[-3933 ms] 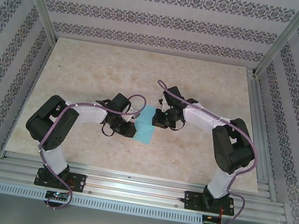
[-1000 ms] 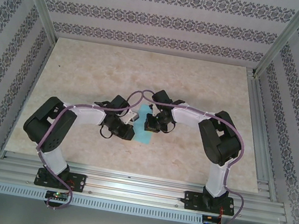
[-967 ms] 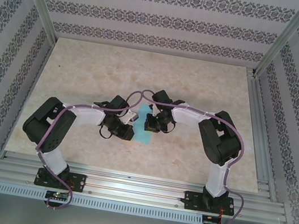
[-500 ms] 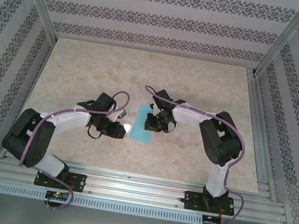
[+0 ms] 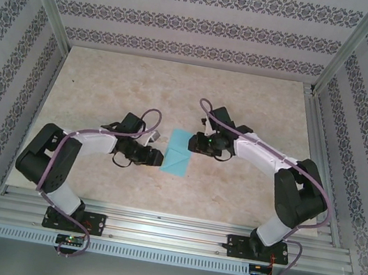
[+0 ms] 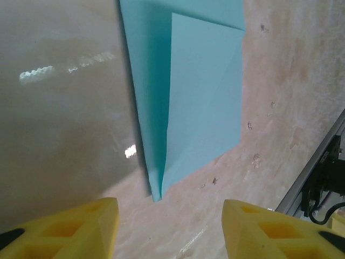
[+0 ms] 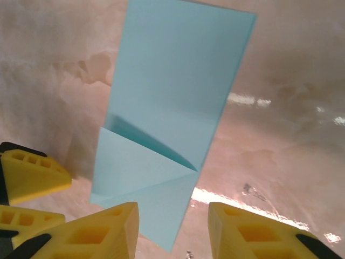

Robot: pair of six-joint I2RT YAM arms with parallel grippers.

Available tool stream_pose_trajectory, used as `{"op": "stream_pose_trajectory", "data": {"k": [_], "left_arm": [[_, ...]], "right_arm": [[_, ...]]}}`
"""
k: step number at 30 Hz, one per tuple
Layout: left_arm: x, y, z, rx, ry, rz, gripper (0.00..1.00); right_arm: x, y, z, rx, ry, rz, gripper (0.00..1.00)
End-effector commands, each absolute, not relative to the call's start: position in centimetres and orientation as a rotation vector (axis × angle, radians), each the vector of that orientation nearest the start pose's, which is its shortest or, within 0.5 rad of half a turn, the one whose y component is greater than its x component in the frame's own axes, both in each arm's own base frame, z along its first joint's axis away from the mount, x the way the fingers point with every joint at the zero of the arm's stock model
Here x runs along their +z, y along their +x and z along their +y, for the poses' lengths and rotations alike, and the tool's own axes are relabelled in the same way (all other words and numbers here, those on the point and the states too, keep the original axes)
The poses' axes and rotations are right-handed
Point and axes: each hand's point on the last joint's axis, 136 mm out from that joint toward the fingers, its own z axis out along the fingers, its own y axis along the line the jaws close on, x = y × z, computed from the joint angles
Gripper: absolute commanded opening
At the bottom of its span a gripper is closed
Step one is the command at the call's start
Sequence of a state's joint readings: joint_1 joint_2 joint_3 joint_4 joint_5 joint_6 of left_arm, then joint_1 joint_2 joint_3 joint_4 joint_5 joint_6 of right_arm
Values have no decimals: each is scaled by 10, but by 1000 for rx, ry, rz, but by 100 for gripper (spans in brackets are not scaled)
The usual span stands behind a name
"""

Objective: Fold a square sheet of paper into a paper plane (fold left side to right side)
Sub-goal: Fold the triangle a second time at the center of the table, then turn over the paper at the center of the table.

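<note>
The square sheet of paper (image 5: pixel 180 152) is turquoise-blue and lies flat mid-table as a narrow folded rectangle, with a triangular flap creased over its near end. My left gripper (image 5: pixel 160 159) sits just left of the paper's near end, open and empty. In the left wrist view its yellow fingers (image 6: pixel 64 229) stand wide apart, short of the sheet's (image 6: pixel 188 97) pointed corner. My right gripper (image 5: pixel 196 142) hovers at the paper's far right edge, open. In the right wrist view, its fingers (image 7: pixel 253 232) straddle one corner of the sheet (image 7: pixel 172 97) without touching it.
The marble-patterned tabletop (image 5: pixel 122 85) spreads around the paper. An aluminium rail (image 5: pixel 169 223) runs along the near edge and also shows as a rail (image 6: pixel 318 178) in the left wrist view. Patterned walls enclose the other three sides. The left gripper's fingers (image 7: pixel 27 175) show beside the paper.
Both grippers have opened and come off the paper. The left arm drew back to the left, then edged in again. The right arm swung out to the right. The paper lies uncovered.
</note>
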State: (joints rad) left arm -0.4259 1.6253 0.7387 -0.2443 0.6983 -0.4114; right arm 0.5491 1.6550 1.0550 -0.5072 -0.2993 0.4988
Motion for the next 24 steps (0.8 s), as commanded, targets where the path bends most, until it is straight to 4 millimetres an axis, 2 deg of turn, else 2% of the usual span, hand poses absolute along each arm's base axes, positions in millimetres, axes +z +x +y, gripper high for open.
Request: {"op": "stream_pose_trajectory", "data": {"k": [1,5,11,16,24], "left_arm": [[56,274,-251,-1269,274,2674,48],[56,283,-254,-1254,286,2673,42],[51,289,-254,-1208,307,2701,38],[45,293,-253,-1179,312,2723,38],[46,300,-261,-1204,345,2720,38]], "right_arm": [[73,303,235,702,-145,2767,39],[67,298,231,711,-131,2773,39],[57,291,229,723,-121,2791,39],[56,290,228,730,-112,2793,39],[53,288,227,735,-107,2799,39]]}}
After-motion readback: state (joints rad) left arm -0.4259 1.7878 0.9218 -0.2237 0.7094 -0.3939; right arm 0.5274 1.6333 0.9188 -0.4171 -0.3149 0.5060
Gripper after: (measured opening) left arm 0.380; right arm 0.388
